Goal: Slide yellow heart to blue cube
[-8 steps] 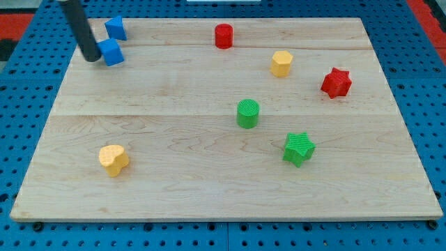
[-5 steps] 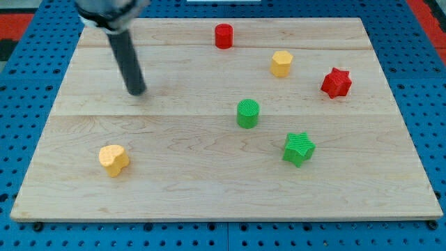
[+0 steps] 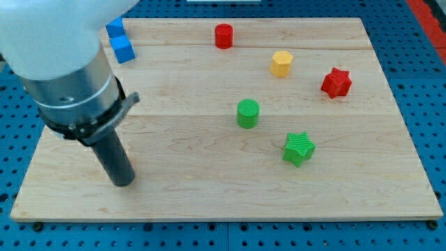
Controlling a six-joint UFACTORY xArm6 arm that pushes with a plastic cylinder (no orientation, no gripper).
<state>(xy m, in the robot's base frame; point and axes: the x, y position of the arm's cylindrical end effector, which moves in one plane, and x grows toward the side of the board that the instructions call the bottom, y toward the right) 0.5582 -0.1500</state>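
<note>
Looking at the lower left of the frame, I have my tip (image 3: 124, 183) resting on the worktop (image 3: 230, 192), close to the bottom edge. The rod (image 3: 115, 159) and the bulky arm (image 3: 63, 77) above it fill most of that corner. There is no claw on this rig to be released or clenched, so the rod does all the work by pushing.

The heart does not show anywhere. I judge it is hidden behind the rod or the arm, since every other part of the worktop is open to view. I cannot tell whether my tip touches it or on which side of it my tip stands.

The cube (image 3: 122, 49) sits at the upper left, near the top edge, with a second blue block (image 3: 116, 28) just above it, partly covered by the arm. Being low on the worktop suits the job: a push towards the top of the frame would carry the heart to the cube.

The other blocks lie well off that path: a red cylinder (image 3: 223, 35), a yellow block (image 3: 281, 63), a red star (image 3: 336, 82), a green cylinder (image 3: 247, 113) and a green star (image 3: 299, 148). The slide itself looks hardly begun.
</note>
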